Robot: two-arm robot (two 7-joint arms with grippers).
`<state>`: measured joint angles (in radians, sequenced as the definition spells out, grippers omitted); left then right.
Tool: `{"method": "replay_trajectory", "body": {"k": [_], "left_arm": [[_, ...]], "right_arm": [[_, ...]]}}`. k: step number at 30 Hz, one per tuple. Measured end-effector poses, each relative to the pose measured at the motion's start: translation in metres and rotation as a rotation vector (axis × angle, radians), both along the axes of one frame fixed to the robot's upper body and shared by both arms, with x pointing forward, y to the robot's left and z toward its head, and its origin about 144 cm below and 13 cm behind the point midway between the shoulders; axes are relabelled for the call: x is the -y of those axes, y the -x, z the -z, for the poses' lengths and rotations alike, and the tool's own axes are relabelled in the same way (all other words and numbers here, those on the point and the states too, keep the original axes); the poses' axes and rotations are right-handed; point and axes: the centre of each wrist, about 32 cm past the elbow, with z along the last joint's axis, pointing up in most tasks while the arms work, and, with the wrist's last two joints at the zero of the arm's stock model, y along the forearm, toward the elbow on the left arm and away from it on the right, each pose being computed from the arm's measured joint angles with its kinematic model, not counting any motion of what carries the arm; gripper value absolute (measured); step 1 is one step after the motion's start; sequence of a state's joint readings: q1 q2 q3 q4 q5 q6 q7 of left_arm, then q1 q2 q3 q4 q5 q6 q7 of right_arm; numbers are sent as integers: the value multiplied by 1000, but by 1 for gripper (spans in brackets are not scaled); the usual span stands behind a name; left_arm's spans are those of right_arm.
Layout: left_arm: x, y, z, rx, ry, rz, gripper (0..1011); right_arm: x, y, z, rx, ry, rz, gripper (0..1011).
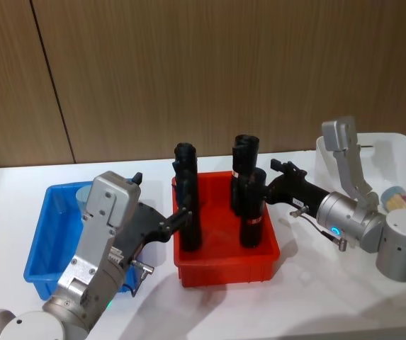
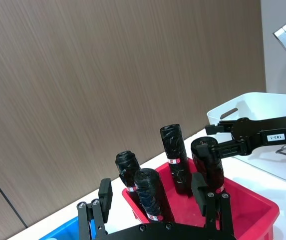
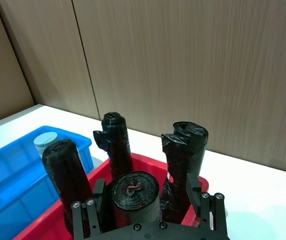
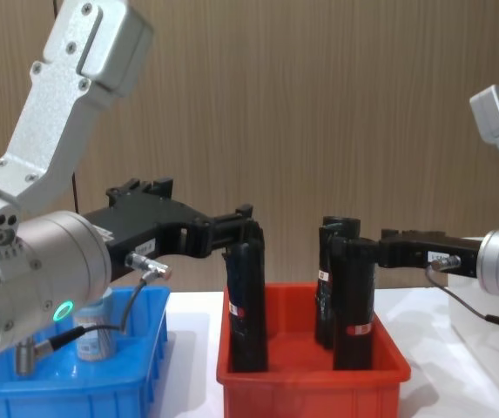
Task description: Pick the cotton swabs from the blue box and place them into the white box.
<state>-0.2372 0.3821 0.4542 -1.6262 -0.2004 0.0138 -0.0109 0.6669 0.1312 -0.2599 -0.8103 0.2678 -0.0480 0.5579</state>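
A clear cotton swab jar [image 4: 97,335] with a grey-blue lid stands in the blue box [image 1: 47,241] at the worktop's [image 1: 316,297] left. Another jar [image 1: 399,197] lies in the white box [image 1: 394,152] at right. Between them, a red bin [image 1: 227,265] holds four black rolls [image 1: 252,216] with red-white labels, writing unreadable. The left gripper [image 1: 183,216] and right gripper [image 1: 275,170] reach over the bin, both spread and empty.

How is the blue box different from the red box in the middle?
The bright blue plastic box holds one short clear jar with a grey-blue lid; the red plastic box holds four tall black rolls standing upright. The blue box sits at the robot's left, and the red one sits beside it in the middle. The jar barely clears the blue rim, while the rolls tower over the red rim. Both are shallow, open-topped bins.
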Motion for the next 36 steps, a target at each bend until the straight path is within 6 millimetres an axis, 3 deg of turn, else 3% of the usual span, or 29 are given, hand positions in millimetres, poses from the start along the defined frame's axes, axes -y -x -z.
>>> {"method": "replay_trajectory", "body": {"k": [27, 31, 36], "left_arm": [[0, 0, 0, 0, 0, 0, 1004], [0, 0, 0, 0, 0, 0, 1004], [0, 0, 0, 0, 0, 0, 1004]], "right_arm": [[0, -7, 9, -24, 16, -20, 1002], [0, -8, 10, -25, 18, -24, 963], [-1, -8, 11, -26, 18, -28, 818]]}}
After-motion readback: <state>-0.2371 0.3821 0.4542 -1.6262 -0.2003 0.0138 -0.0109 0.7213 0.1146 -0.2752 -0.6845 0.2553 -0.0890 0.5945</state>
